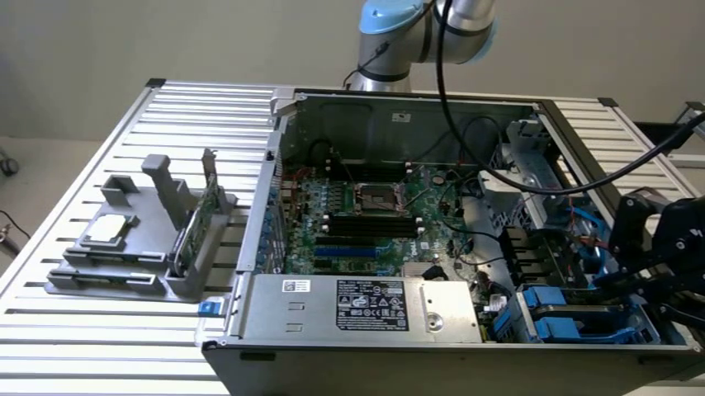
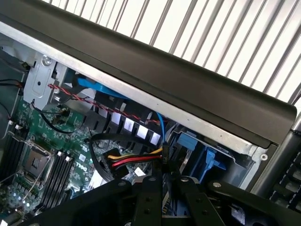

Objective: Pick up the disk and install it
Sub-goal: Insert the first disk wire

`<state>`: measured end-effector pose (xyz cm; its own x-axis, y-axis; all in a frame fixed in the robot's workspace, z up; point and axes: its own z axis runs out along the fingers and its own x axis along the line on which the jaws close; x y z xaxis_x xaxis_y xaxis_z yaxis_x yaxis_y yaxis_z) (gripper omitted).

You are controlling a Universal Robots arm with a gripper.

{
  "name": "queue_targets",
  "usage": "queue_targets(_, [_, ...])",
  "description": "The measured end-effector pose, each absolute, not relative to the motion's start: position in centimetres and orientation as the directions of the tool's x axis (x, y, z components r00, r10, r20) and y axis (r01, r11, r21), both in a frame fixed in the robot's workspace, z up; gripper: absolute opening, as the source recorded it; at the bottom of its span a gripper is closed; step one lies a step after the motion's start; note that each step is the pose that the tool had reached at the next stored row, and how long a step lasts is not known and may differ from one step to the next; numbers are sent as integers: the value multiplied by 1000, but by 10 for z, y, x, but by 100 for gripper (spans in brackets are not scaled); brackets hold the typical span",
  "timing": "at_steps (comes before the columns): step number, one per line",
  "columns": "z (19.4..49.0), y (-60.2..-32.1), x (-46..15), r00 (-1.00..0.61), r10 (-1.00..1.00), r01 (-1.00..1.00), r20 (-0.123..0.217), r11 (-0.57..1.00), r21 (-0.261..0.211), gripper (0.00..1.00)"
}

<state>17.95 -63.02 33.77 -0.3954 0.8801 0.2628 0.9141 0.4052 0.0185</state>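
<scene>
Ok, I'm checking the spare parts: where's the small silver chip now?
At the exterior view's left, the silver chip lies flat on the grey holder, outside the open computer case, beside the upright green card.

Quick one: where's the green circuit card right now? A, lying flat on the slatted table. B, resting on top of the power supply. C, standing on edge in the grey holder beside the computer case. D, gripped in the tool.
C: the green circuit card stands on edge in the grey holder, which sits at the exterior view's left of the computer case.
</scene>
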Motion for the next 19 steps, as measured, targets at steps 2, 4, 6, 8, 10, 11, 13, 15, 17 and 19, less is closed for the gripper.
queue_targets(2, [339, -631, 180, -392, 881, 915, 264, 402, 16, 17])
queue_targets(4, [341, -632, 180, -387, 883, 917, 265, 398, 13, 17])
queue_targets(6, [342, -633, 180, -382, 885, 919, 266, 393, 11, 17])
queue_targets(8, [342, -633, 179, -377, 887, 922, 266, 388, 11, 17])
queue_targets(10, [342, -633, 178, -373, 889, 923, 266, 384, 11, 17])
queue_targets(11, [342, -633, 176, -371, 890, 924, 265, 382, 11, 17])
queue_targets(13, [341, -633, 174, -368, 891, 925, 265, 379, 11, 17])
queue_targets(15, [341, -633, 172, -363, 894, 927, 263, 374, 10, 17])
queue_targets(17, [341, -633, 170, -355, 897, 931, 262, 366, 9, 17])
queue_targets(19, [341, -633, 168, -346, 901, 934, 261, 357, 9, 17])
